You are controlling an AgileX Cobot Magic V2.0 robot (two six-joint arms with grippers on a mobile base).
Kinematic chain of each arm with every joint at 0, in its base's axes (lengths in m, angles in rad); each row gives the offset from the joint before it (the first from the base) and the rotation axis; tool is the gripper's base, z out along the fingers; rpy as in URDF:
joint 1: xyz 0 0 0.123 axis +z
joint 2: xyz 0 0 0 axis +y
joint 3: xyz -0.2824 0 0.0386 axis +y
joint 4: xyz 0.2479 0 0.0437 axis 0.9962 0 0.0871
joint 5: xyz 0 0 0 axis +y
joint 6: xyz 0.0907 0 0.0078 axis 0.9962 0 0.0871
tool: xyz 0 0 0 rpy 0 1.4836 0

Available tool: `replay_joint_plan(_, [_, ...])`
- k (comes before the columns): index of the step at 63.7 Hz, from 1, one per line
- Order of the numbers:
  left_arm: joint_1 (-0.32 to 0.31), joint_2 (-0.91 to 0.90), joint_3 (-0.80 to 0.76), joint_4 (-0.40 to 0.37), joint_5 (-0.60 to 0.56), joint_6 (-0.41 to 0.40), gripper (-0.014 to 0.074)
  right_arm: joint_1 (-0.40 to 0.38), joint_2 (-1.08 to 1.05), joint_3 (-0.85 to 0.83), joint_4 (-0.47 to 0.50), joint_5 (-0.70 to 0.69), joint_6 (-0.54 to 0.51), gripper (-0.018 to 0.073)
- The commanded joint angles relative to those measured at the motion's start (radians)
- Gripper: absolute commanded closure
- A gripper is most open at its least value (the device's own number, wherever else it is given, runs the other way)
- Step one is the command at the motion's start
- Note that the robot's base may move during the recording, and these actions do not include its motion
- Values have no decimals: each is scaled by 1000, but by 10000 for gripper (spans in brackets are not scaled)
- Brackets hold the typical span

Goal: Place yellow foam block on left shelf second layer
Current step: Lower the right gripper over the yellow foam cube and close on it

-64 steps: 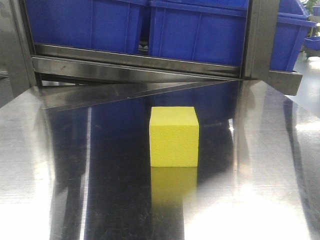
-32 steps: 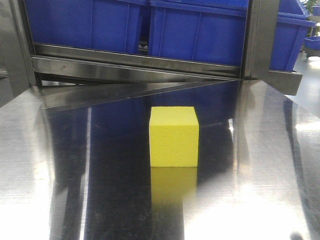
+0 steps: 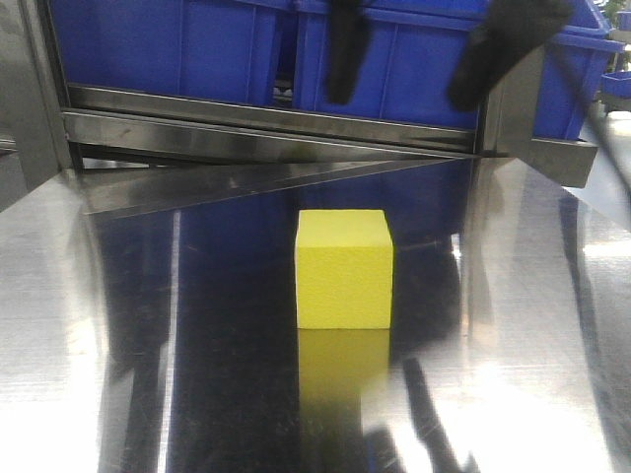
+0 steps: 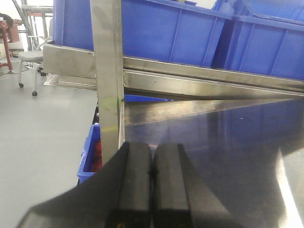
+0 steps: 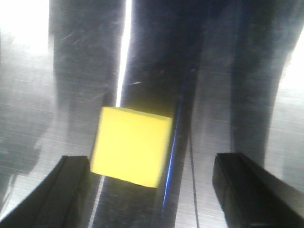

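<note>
Block: the bright yellow, matte, cube-shaped yellow foam block [image 3: 343, 268] shows me one even yellow with a faint grainy texture; a dimmer yellow reflection sits beneath it.
Surface: the brushed stainless-steel surface [image 3: 118, 374] reads silver-grey, finely scratched, with white glare patches and blue-black reflected bands.
Bins: the large blue plastic bins [image 3: 177, 44] are plain deep blue, no markings I can see.
Shelf: the flat steel shelf rails [image 3: 256, 123] look dull grey with brownish streaks.
Right pincer [image 3: 401, 101]: plain black fingers.
Left pincer [image 4: 152, 156]: matte black throughout.
Floor: the smooth workshop floor [image 4: 47, 123] is pale grey.
</note>
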Motion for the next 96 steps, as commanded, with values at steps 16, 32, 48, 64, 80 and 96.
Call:
replay_joint_plan(16, [-1, 4, 26, -7, -87, -4, 460, 81, 85, -92, -105, -1, 175, -43])
replay_joint_plan(32, [-1, 4, 26, -7, -87, -4, 460, 83, 127, -92, -109, 1, 227, -43])
replay_joint_plan(48, [-1, 4, 26, -7, -87, -4, 460, 83, 175, -83, -110, 9, 227, -43])
replay_joint_plan(64, [-1, 4, 26, -7, -87, -4, 460, 83, 220, -75, -111, 6, 227, -43])
replay_joint_plan(80, [-1, 4, 26, -7, -87, -4, 460, 83, 265, -75, -111, 0, 227, -43])
replay_joint_plan(96, [-1, 4, 26, -7, -87, -4, 460, 79, 286, -75, -111, -3, 227, -16])
